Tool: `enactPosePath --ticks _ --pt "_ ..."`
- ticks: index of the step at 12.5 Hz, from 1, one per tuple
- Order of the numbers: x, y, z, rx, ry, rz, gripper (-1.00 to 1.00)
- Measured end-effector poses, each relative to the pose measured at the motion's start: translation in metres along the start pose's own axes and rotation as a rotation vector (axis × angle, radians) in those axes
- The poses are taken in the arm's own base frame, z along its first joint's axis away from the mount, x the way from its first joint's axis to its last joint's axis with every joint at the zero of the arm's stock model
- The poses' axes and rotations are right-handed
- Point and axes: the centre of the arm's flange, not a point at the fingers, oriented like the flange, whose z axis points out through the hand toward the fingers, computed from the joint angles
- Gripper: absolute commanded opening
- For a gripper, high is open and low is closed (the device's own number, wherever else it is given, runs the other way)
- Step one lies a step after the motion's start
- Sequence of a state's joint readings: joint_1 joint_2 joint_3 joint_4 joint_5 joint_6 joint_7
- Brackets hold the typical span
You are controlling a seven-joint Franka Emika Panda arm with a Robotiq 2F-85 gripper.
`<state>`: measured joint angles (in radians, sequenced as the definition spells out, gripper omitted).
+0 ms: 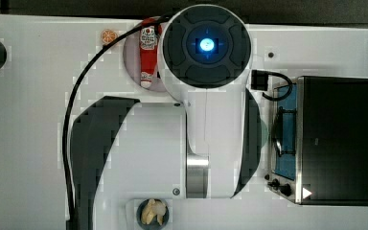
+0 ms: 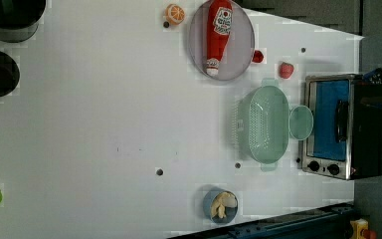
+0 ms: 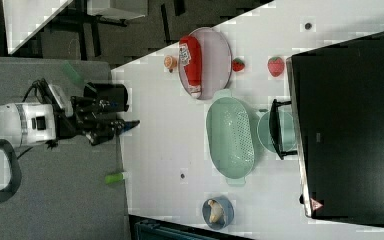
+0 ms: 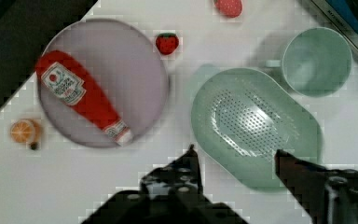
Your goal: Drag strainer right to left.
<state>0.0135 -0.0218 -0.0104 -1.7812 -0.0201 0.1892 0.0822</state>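
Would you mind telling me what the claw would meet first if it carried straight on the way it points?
Probably the strainer: in the wrist view the open claw straddles its near rim, though the height between them is unclear.

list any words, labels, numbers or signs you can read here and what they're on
No text can be read.
Ketchup bottle: white label with red printing, too blurred to read.
Toaster oven: a small red and white triangular sign at its corner, symbol not legible.
Toaster oven knobs: any markings too small to tell.
Strainer, mug: no print visible.
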Motion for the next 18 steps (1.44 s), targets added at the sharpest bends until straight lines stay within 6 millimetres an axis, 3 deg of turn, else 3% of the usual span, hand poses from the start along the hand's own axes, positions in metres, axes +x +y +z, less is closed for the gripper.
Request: enactPosePath --ticks 2,3,4,6,7,8,9,11,13,14,16,18 --pt "-0.031 0.053 -0.010 -0.114 -0.104 0.074 0.82" --pt "-0.046 0.077 -0.028 -0.112 -0.105 0.095 0.99" --pt "-0.053 0.094 -0.054 -0.069 -0.068 0.106 1.00" --pt "-0.061 0.111 -0.104 0.053 0.013 0.143 1.00" --pt "-0.062 0.116 -0.116 0.096 0.041 0.163 1.00" --pt "-0.059 0.116 -0.120 0.135 0.068 0.182 1.00" --pt "-0.053 0.114 -0.108 0.140 0.074 0.206 1.00" --pt "-0.035 0.096 -0.041 0.077 0.044 0.269 1.00" --pt "-0.022 0.066 0.057 0.026 0.021 0.320 1.00" --pt "-0.027 0.059 0.112 -0.013 -0.009 0.351 1.00" --pt "-0.044 0.059 0.215 -0.098 -0.093 0.424 1.00" --pt "-0.055 0.075 0.295 -0.173 -0.125 0.485 1.00"
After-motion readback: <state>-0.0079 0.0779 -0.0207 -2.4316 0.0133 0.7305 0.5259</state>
